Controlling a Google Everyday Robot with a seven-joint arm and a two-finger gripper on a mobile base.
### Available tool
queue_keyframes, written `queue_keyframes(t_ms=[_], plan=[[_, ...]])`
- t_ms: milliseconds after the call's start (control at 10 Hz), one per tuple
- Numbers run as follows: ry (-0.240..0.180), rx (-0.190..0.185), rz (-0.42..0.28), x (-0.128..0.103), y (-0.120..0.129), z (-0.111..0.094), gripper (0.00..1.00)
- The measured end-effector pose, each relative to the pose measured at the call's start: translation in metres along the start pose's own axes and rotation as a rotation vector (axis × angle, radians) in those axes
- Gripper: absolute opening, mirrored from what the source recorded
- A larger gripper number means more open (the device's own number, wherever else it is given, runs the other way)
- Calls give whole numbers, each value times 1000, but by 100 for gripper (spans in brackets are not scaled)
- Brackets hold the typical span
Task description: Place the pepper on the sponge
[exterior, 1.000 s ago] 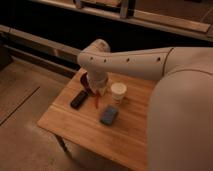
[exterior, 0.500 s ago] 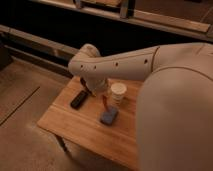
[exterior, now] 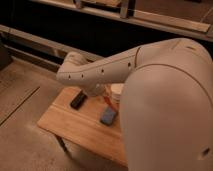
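Raised, arm (exterior: pixel 100 70) outstretched, gripper (exterior: pixel 103 96) near sponge (exterior: pixel 108 116)

On my feed the arm (exterior: pixel 100 72) is plain off-white with a few dark dots along it. The gripper (exterior: pixel 104 97) sits closed in the shadow under it, well above the table, looking dark. The sponge is solid blue. A sliver of red-orange right above it is the pepper (exterior: pixel 106 101). The table (exterior: pixel 70 125) is pale honey wood, the flat block (exterior: pixel 77 100) black, the cup (exterior: pixel 116 92) white.
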Motion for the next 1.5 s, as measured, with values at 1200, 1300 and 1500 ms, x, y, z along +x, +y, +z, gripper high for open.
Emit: queue_keyframes(t_ms=[1200, 1300, 1500], plan=[[106, -488, 827, -12, -18, 4, 0], [106, -484, 830, -11, -21, 5, 0], [106, -485, 828, -11, -19, 4, 0]])
